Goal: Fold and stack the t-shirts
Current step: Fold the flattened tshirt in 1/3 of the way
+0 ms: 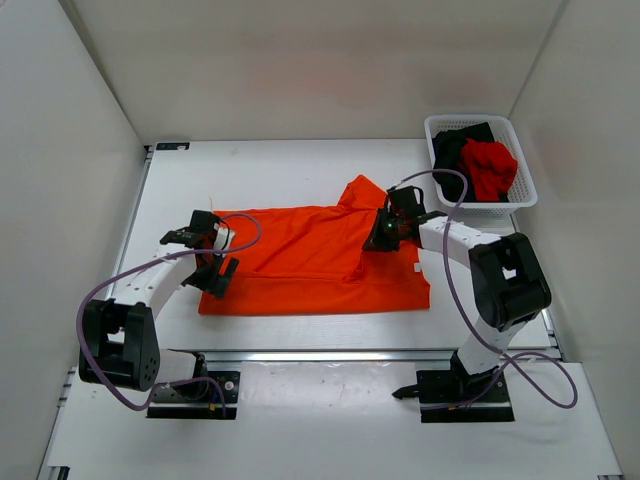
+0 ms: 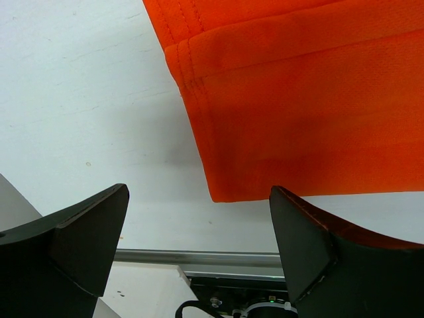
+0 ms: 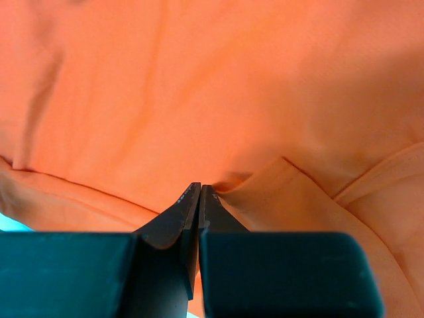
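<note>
The bright orange t-shirt (image 1: pixel 300 265) lies spread across the middle of the table, its right part folded over with a sleeve sticking up at the back. My left gripper (image 1: pixel 222 252) hangs open at the shirt's left edge. In the left wrist view the shirt's hemmed corner (image 2: pixel 218 192) lies just ahead of the wide gap between the fingers (image 2: pixel 311 238), and nothing is in it. My right gripper (image 1: pixel 378 238) is shut on the orange shirt; its tips (image 3: pixel 200 189) pinch a puckered fold edge (image 3: pixel 265 179). The black t-shirt (image 1: pixel 455 150) and the red t-shirt (image 1: pixel 490 168) lie bunched in the basket.
The white mesh basket (image 1: pixel 480 207) stands at the back right corner of the table. White walls close in the back and both sides. A metal rail (image 1: pixel 320 355) runs along the near edge, just beyond both arm bases.
</note>
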